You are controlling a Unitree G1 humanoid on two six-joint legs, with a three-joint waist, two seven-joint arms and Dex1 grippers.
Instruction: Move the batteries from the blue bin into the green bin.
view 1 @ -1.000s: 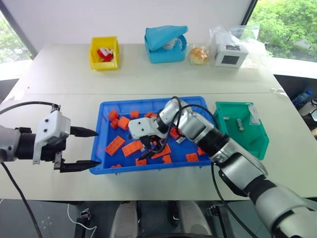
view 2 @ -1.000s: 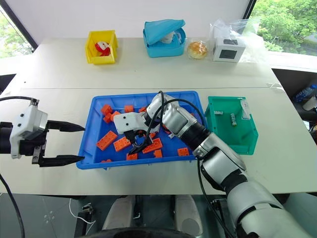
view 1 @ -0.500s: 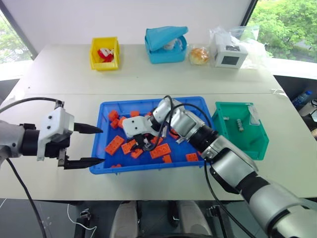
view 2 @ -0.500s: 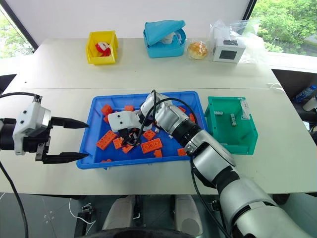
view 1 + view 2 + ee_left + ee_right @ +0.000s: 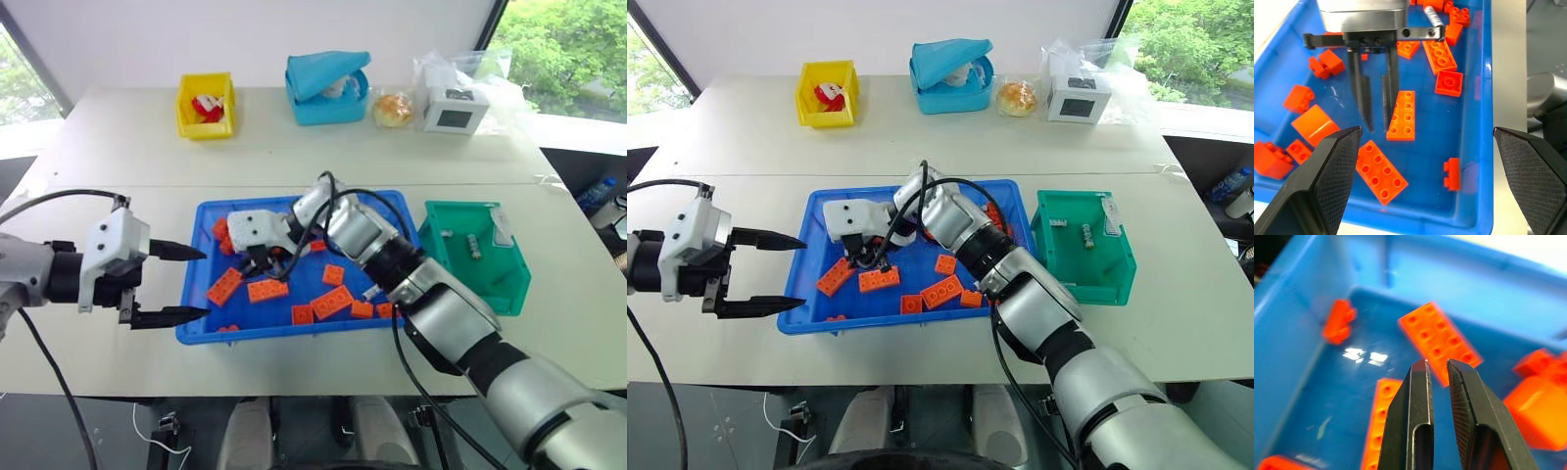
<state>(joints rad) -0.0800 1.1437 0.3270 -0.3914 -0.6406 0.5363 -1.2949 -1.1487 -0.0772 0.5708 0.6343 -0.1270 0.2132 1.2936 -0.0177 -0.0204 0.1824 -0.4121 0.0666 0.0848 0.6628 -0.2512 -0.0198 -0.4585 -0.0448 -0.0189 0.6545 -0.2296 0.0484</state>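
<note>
Batteries (image 5: 474,246) lying in green bin (image 5: 477,257), right of blue bin (image 5: 300,264). Left wrist view: right gripper (image 5: 1376,128) nearly closed, empty, above orange bricks (image 5: 1403,115). Left gripper (image 5: 181,284) spread wide outside the tray's left rim.

Pale desk (image 5: 294,157) with the blue bin (image 5: 201,323) on it, green bin (image 5: 514,284) just right, yellow bin (image 5: 206,106), light-blue container (image 5: 328,103) and white box (image 5: 456,110) behind.
</note>
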